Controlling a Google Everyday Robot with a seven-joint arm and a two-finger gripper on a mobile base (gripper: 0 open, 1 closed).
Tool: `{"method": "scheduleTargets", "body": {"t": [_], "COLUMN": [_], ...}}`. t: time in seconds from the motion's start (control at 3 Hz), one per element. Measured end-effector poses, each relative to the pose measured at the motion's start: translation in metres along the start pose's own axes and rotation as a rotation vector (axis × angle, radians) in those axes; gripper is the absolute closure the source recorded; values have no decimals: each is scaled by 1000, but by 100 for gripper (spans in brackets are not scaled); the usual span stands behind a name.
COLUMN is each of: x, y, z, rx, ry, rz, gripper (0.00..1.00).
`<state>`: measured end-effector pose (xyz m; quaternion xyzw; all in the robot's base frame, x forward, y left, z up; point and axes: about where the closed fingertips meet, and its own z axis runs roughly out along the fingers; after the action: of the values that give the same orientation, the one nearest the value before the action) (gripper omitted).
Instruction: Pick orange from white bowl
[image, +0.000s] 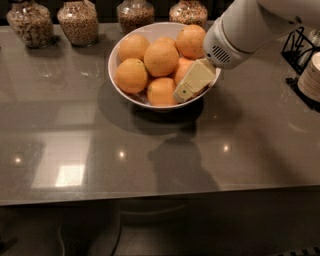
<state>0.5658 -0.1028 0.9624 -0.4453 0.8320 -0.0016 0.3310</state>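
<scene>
The white bowl (112, 75) stands on the grey counter, back of centre, and holds several oranges. One orange (161, 59) sits on top in the middle, another (131, 75) at the left and another (161, 91) at the front. My gripper (189, 85), cream-coloured on a white arm coming in from the upper right, reaches down into the right side of the bowl. It lies against the front orange and a partly hidden orange (183, 67) behind it.
Several glass jars of grains (77, 21) line the back edge of the counter. A black wire rack (299, 44) and a stack of white plates (312, 75) stand at the right edge. The counter's front edge (160, 197) runs across below.
</scene>
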Motion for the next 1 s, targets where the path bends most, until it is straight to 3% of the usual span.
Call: {"method": "scheduleTargets", "body": {"t": [0.67,1.0], "x": [11,10], "y": [-7,-10], "z": [26,35], "rx": [20,22], "ry": [13,6], "rz": [70,80], "gripper": [36,35]}}
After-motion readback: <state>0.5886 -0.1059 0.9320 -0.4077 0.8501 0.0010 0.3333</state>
